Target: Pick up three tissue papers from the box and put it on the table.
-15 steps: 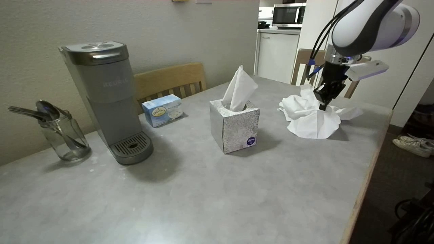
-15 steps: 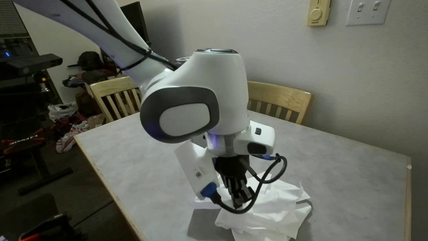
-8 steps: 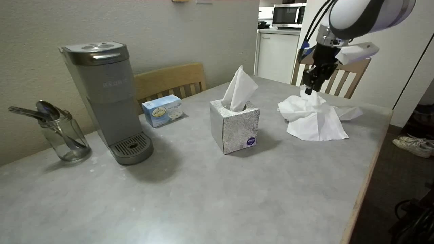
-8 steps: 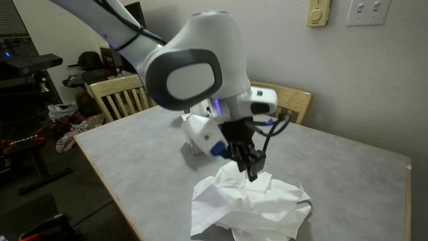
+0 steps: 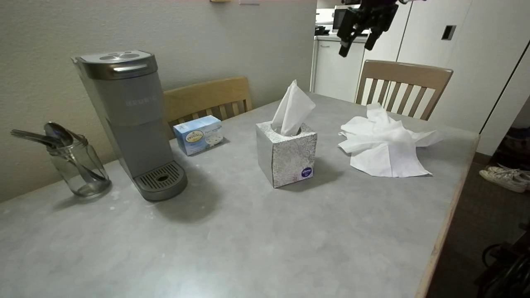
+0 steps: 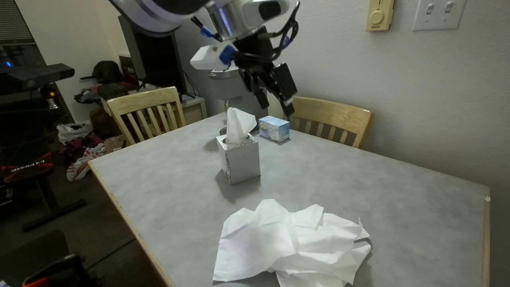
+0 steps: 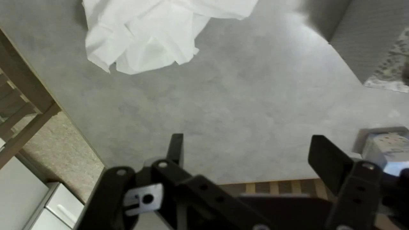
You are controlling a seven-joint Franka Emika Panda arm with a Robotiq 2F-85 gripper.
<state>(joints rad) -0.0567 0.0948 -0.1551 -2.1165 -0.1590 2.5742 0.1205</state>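
Along the far left side of a grey table (image 5: 256,240) runs a pale wall (image 5: 207,37), as an exterior view shows it. On the table's far right lies a crumpled heap of white tissues (image 5: 385,142), right of the tissue box (image 5: 287,161) and apart from it. The gripper (image 7: 247,143) is high above the table, its jaws standing wide apart with nothing held between them.

How far along? Sheets are out and down on the table, so the job looks mostly done, perhaps wholly. The heap's layers overlap, and I cannot tell whether all three are there; its many folds and corners suggest more than one. If the count falls short, another pull from the box is left; if not, nothing more seems called for.

Counted out: one heap, one tissue box, and one loose tissue (image 5: 292,107) standing up from its slot. Besides these come one coffee maker (image 5: 134,124) and one glass jar (image 5: 80,174) on the left, its utensils (image 5: 58,133) too jumbled to count, and one light blue carton (image 5: 198,134) just right of the coffee maker. Two wooden chairs (image 5: 405,70) show in each exterior view; how many there are in all, I cannot settle.
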